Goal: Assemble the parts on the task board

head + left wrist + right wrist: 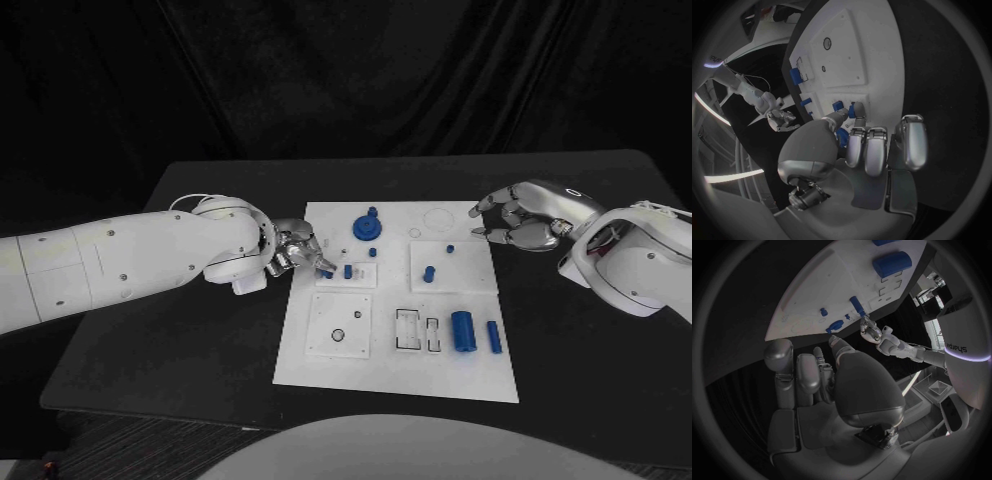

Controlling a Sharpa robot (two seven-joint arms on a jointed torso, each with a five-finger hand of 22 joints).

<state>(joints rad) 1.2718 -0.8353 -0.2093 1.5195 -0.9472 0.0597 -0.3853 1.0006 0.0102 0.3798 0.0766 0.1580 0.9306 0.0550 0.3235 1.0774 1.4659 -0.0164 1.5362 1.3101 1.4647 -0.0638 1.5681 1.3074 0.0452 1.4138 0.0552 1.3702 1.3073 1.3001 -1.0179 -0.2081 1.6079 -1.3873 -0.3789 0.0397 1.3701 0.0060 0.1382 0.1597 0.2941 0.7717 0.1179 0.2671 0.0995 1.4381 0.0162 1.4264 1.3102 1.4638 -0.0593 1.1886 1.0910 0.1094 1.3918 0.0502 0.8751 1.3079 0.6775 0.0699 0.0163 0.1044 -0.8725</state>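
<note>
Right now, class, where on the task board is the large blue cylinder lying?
In the head view, the large blue cylinder lies on the task board, near its right edge, beside a thinner blue peg.

The white rectangular task board (368,372) lay flat in the middle of the black table. On it near its far edge sat a round blue gear-like part (368,227). A small blue peg (428,271) stood upright near the centre, and a large blue cylinder (463,330) lay beside a slimmer blue rod (493,337) nearer the front right.
</note>
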